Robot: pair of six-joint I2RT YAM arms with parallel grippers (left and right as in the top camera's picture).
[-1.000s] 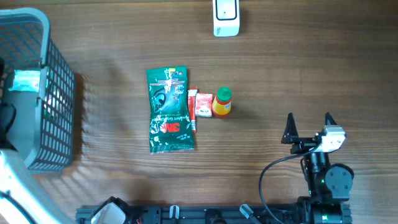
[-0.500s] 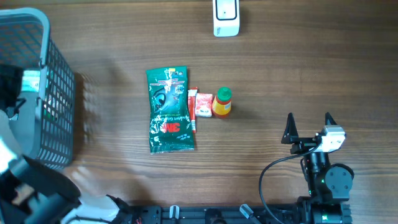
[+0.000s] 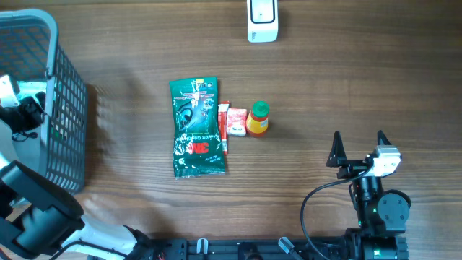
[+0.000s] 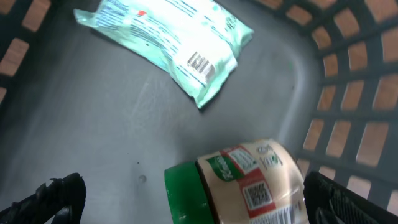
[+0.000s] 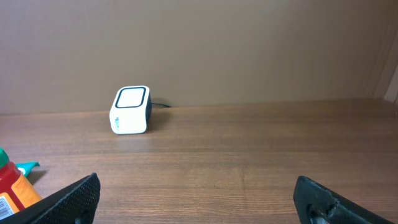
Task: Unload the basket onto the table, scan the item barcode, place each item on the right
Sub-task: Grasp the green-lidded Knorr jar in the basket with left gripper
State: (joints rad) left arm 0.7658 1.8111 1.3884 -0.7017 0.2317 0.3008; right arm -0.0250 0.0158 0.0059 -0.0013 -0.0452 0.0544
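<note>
The left gripper (image 4: 199, 202) hangs wide open inside the grey plastic lattice basket (image 4: 348, 93), just over a glossy cream jar with a green lid (image 4: 242, 183) lying on its side. A crinkly pale-green packet (image 4: 171, 43) lies beyond. It is probably best to clamp the jar's round body, keeping its barcode label uncovered for the white boxy scanner (image 3: 262, 20) across the wooden desk (image 3: 325, 79). The right gripper (image 3: 359, 144) sits idle, equally wide.

Overhead, the basket (image 3: 50, 29) runs off the left edge, and the scanner (image 3: 262, 22) is clipped at the top. The left wrist view is slightly blurred: the jar (image 4: 249, 186) is cut by the bottom edge, the pouch (image 4: 168, 37) by the top, the left fingers (image 4: 53, 196) by the 2 lower corners. In the right wrist view the bottle (image 5: 12, 186) is cut at the left edge.
</note>
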